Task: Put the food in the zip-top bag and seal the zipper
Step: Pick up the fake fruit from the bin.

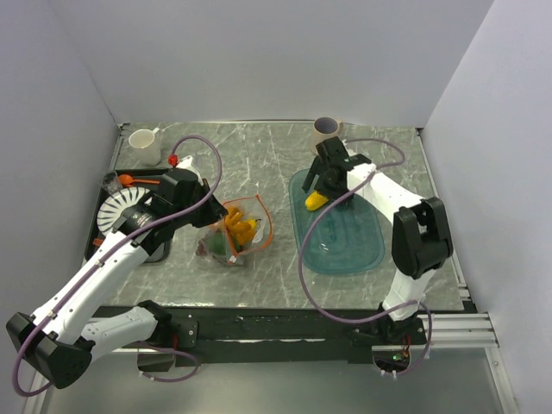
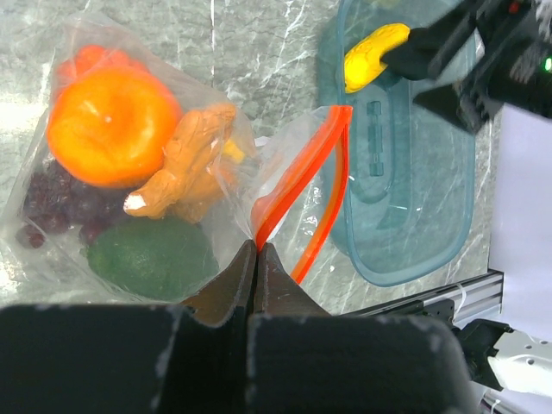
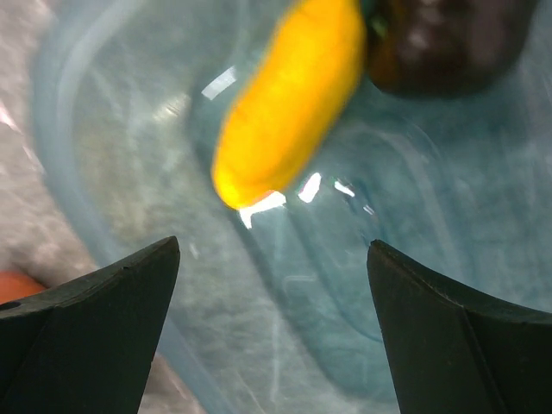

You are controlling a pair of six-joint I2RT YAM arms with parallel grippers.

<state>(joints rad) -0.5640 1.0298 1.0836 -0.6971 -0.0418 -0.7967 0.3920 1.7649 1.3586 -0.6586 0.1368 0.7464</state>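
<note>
Nearest me, my left hand [image 2: 255, 259] was clenched on the mouth of the zip-top bag [image 2: 86, 52], its zipper [image 2: 332, 164] open towards the tray [image 1: 362, 250]. Farther out, my right hand [image 3: 272, 248] hung released over the banana [image 3: 289, 99], which lay in the tray just ahead of its fingers, long axis slanting across their gap.

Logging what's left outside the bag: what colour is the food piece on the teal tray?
Yellow. The banana shows best in the right wrist view.

Light is even; glare is seen on the grey marbled worktop [image 2: 259, 52]; the yellow plastic banana [image 3: 289, 95] is rendered blurred.
</note>
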